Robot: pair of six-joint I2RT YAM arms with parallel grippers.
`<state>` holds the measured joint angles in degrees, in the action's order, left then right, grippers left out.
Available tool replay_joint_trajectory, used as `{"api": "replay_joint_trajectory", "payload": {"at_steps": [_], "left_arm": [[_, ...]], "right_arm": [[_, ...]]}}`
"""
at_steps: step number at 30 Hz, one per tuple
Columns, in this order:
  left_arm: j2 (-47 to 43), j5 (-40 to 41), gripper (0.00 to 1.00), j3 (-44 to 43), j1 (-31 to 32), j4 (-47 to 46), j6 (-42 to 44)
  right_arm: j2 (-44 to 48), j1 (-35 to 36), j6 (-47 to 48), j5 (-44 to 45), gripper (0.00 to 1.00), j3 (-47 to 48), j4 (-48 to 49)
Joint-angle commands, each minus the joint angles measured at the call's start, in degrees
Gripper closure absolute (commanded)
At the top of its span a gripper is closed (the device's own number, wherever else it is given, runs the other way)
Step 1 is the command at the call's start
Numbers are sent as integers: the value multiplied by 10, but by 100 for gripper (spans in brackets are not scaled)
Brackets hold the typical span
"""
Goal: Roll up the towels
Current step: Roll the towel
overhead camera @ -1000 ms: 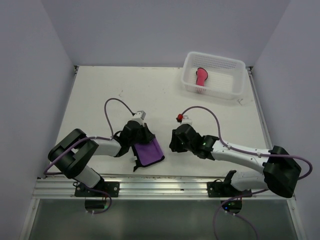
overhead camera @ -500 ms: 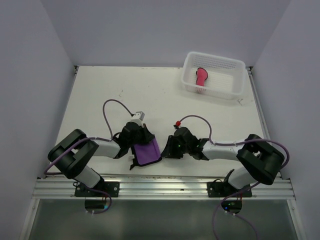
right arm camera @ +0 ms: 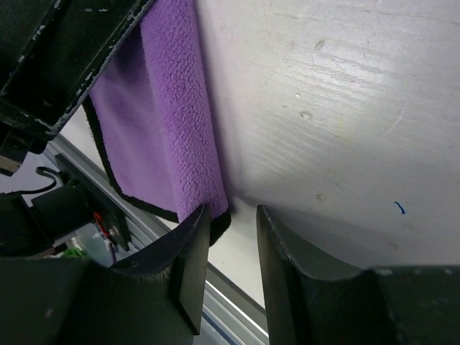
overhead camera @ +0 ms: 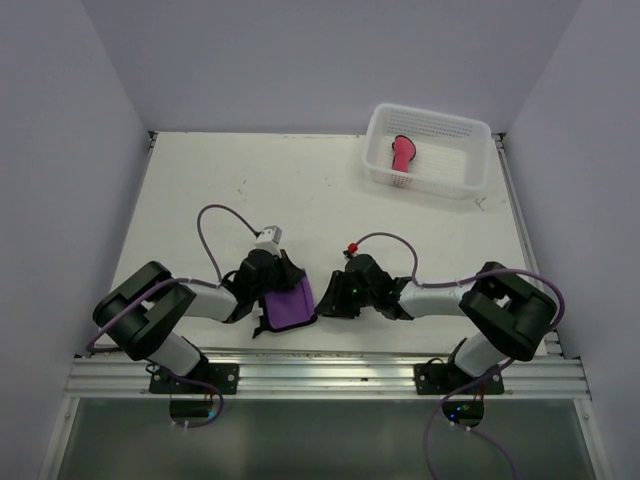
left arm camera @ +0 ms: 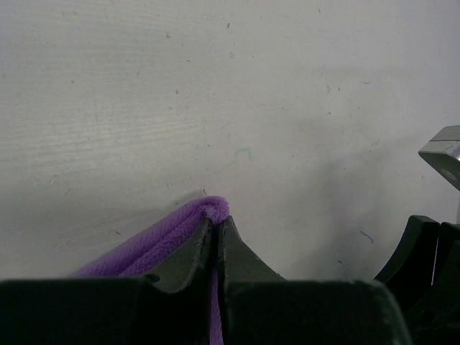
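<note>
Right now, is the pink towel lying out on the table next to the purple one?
No, the pink towel lies inside the white basket at the far right, well apart from the purple towel near the arms.

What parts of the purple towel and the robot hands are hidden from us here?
- Top view: the left arm covers much of the purple towel.
- Left wrist view: the left tool hides the towel beyond its pinched fold.
- Right wrist view: whether the right tool touches the towel's corner is unclear.

Both arms fold low near the table's near edge; the left gripper (left arm camera: pixel 215 233) is pinched on the towel (overhead camera: pixel 288 306). The right gripper (right arm camera: pixel 231 237) stands partly open, its fingertips facing the left one.
</note>
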<state>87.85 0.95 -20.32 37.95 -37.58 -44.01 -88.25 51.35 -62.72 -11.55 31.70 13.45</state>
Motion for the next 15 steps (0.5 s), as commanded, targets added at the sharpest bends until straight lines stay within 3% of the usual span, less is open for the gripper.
{"api": "replay_joint_trajectory", "payload": {"at_steps": [1,15], "left_arm": [[-10,35,100,17,5,-22,-6],[-9,52,100,23,12,-27,-7]], "right_arm": [[-19,-2,-25,-29,63,19,43],[-27,-1,-33,-34,62,44,44]]}}
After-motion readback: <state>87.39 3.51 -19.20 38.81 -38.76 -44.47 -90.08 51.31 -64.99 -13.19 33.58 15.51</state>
